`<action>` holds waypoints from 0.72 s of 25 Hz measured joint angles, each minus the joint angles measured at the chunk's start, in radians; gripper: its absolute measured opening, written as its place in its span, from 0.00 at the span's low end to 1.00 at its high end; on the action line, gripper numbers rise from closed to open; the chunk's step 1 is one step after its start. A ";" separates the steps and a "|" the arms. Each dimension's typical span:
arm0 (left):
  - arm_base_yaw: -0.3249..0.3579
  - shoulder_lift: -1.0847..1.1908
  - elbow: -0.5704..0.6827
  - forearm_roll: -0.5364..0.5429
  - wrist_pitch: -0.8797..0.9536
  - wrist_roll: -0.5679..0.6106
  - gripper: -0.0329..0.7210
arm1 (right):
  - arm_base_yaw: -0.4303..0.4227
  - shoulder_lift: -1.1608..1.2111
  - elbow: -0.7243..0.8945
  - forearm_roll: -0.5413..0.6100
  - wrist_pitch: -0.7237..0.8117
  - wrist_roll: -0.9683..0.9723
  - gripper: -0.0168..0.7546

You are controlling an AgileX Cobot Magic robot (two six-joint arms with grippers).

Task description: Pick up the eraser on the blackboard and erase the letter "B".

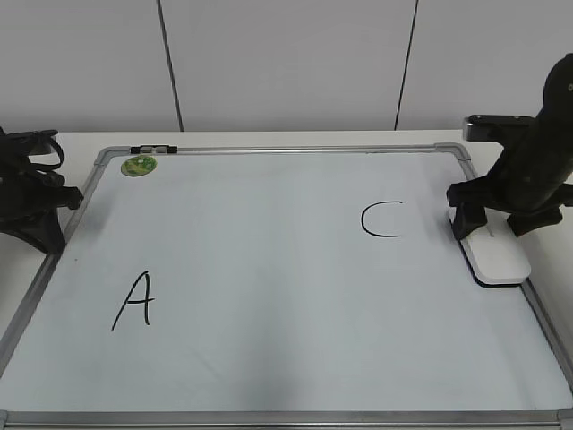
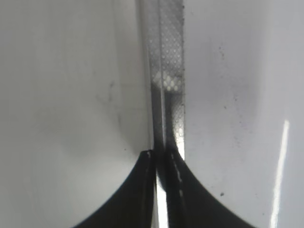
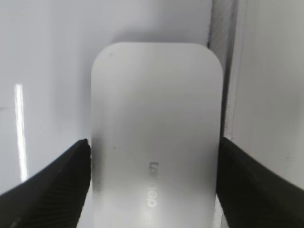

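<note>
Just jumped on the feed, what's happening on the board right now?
The right gripper is down over the eraser at the right edge of the blackboard, its jaws at either long side. Whether they grip it is unclear. Only "A" and "C" show; no "B" is visible. The left gripper sits shut at the board's left frame.

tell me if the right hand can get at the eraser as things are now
Probably yes: the right hand already straddles the eraser, one finger at each long side, with nothing between them. Whether it is clamped is unclear.
</note>
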 joint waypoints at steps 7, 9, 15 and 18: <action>0.000 0.000 0.000 0.000 0.000 0.000 0.06 | 0.000 0.000 -0.129 -0.008 0.135 0.002 0.81; 0.000 0.000 0.000 0.000 0.000 0.000 0.06 | 0.000 0.000 -0.165 -0.008 0.168 0.002 0.80; 0.000 0.000 -0.004 0.000 0.000 0.006 0.13 | 0.000 -0.006 -0.200 -0.008 0.206 0.002 0.79; 0.000 0.002 -0.028 0.000 0.006 0.011 0.23 | 0.000 -0.006 -0.200 -0.008 0.221 0.002 0.79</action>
